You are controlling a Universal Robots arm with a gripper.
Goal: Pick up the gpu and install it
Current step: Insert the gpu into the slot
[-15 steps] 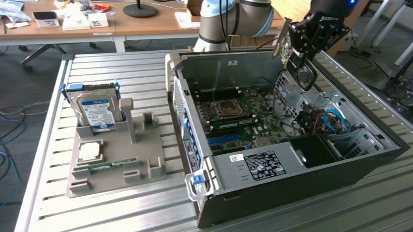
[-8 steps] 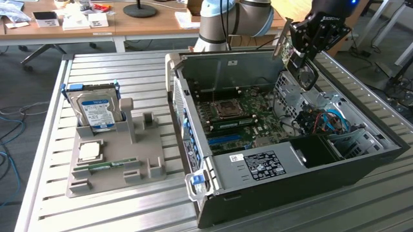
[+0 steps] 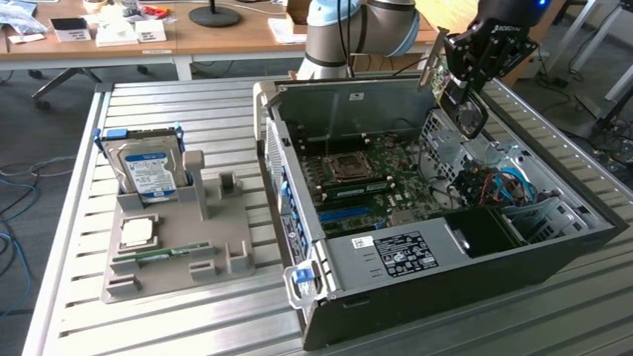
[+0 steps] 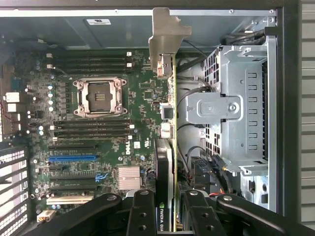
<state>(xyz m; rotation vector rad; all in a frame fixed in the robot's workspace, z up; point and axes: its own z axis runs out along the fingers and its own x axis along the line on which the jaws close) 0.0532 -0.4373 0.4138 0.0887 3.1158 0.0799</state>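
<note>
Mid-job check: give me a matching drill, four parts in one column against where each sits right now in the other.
Parts:
1. gpu
2. hard drive
3. processor chip
4. CPU socket

Places:
A. upright in the grey holder
B. flat on the grey holder
C. on the motherboard inside the case
D. clamped in the gripper above the open case

Pairs: 1-D, 2-A, 3-B, 4-C

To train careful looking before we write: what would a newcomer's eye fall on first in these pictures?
The open case in the middle shows its green motherboard. Above it, at the exterior view's right, the black gripper holds the gpu. At the exterior view's left, a hard drive stands in a grey holder.
</note>
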